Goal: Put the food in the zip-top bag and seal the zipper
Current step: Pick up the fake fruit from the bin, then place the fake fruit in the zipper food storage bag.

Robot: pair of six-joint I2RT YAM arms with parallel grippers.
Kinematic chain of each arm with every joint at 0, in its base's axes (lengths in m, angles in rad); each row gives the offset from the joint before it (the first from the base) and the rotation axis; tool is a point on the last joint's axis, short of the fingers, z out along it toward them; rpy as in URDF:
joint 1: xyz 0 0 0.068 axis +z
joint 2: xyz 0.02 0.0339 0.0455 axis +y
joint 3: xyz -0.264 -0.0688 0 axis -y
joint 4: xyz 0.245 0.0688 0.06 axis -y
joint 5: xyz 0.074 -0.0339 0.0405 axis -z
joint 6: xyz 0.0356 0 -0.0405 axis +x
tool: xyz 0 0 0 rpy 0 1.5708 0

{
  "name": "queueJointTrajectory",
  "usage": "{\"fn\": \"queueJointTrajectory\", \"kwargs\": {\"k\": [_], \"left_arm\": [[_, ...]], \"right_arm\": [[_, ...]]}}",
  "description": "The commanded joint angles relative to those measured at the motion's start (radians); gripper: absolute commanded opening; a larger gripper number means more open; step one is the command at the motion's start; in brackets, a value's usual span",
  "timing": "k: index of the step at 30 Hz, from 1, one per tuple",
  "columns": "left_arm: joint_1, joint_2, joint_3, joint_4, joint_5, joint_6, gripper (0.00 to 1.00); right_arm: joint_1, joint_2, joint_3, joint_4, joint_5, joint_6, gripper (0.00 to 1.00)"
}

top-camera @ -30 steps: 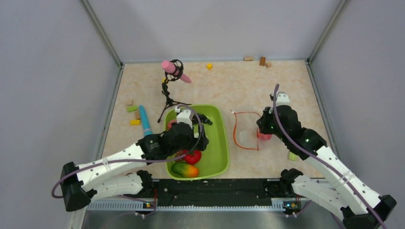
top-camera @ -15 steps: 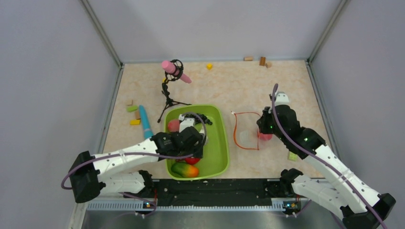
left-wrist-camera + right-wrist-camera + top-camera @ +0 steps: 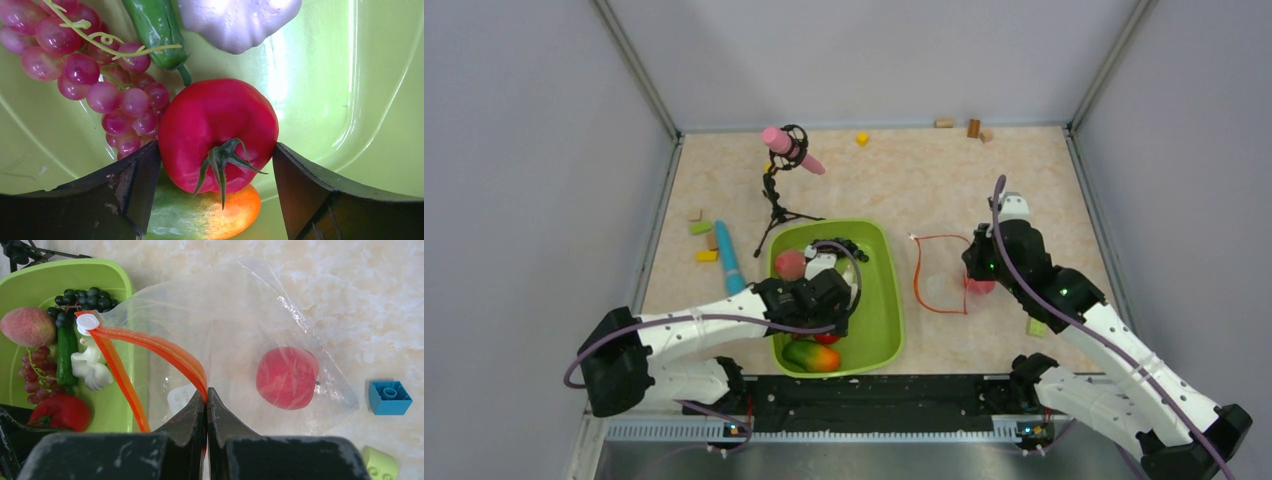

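Observation:
My left gripper (image 3: 217,150) is low in the lime-green tray (image 3: 879,300), its jaws pressed on both sides of a red tomato (image 3: 215,130) that rests on the orange-green piece (image 3: 200,215). Red grapes (image 3: 100,75), a cucumber (image 3: 155,25) and a white piece (image 3: 235,20) lie beside it. A peach (image 3: 790,264) and dark grapes (image 3: 82,300) lie at the tray's far end. My right gripper (image 3: 206,390) is shut on the orange-red zipper (image 3: 150,345) and holds open the mouth of the clear bag (image 3: 240,325). A red round fruit (image 3: 287,377) lies inside the bag.
A pink microphone on a black tripod (image 3: 786,150) stands behind the tray. A light-blue stick (image 3: 727,255) and small blocks (image 3: 702,228) lie left of it. A blue block (image 3: 390,397) and a lime block (image 3: 380,465) lie right of the bag. More blocks (image 3: 972,127) line the back wall.
My left arm has drawn back toward the tray's near end and come down around the tomato, uncovering the peach. The right gripper and bag have not moved.

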Motion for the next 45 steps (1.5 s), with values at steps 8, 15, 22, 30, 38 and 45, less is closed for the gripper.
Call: {"fn": "queueJointTrajectory", "kwargs": {"k": [8,15,22,30,38,45], "left_arm": [[-0.002,0.005,0.007,0.041,0.008,0.034,0.49],[-0.002,-0.169,-0.023,0.079,-0.062,0.046,0.35],[-0.002,-0.39,-0.132,0.523,0.08,0.231,0.28],[-0.002,-0.238,-0.084,0.929,0.443,0.374,0.23],[-0.01,0.038,0.093,0.959,0.532,0.401,0.18],[-0.016,0.154,0.199,0.903,0.427,0.382,0.25]], "right_arm": [[-0.006,-0.001,0.003,0.016,0.007,0.007,0.0],[-0.006,-0.003,0.005,0.016,-0.011,0.001,0.0],[-0.006,-0.002,0.002,0.024,-0.037,-0.003,0.0],[-0.006,-0.021,0.0,0.041,-0.11,-0.02,0.0],[-0.006,-0.047,-0.012,0.069,-0.165,-0.028,0.0],[-0.006,-0.065,-0.02,0.087,-0.206,-0.027,0.0]]}}
